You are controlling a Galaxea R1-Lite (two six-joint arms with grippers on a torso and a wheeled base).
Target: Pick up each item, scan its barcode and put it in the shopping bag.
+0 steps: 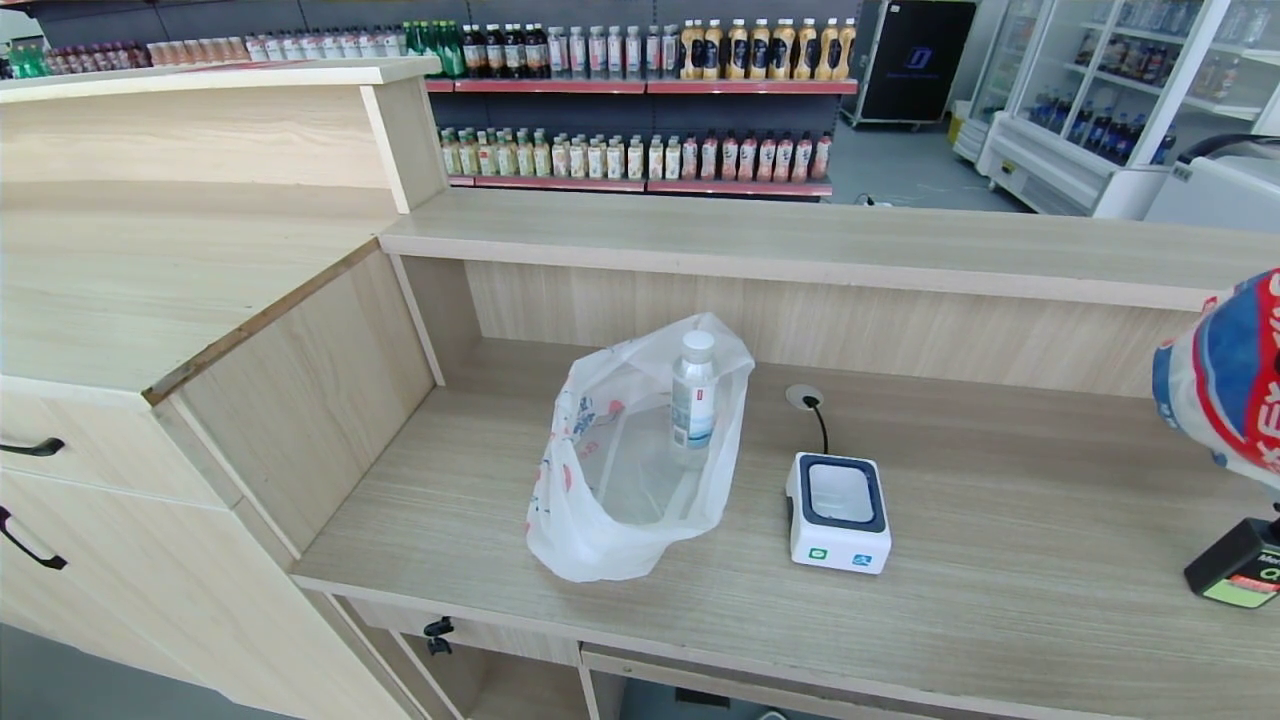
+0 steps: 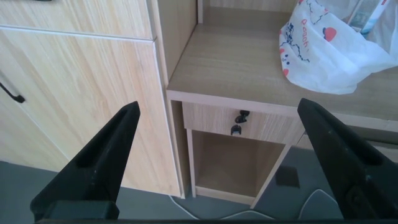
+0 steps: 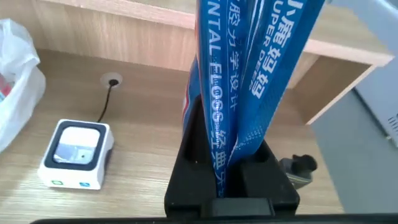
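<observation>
Clamped in the right hand (image 3: pixel 227 158), a blue packet (image 3: pixel 249 62) is held above the right end of the checkout surface (image 1: pixel 1000 570), well apart from the scanner (image 1: pixel 838 510) it has yet to pass. Out in front of the cabinet, the left hand (image 2: pixel 217 109) is released, fingers spread wide, holding nothing and well short of the bag. Farther in, the shopping bag (image 1: pixel 575 520) slumps just left of the scanner, with one bottle (image 1: pixel 693 395) standing upright inside against its far wall.

Trouble looks likeliest at two points. The packet seems soft and is pinched at one end only, so it could sag or twist and turn its barcode away from the scanner window. The thin bag has nothing holding its mouth, so it could fold shut or slide under a dropped packet, and the bottle could be knocked over. Beyond the raised ledge, drink shelves (image 1: pixel 640 160) line the shop.
</observation>
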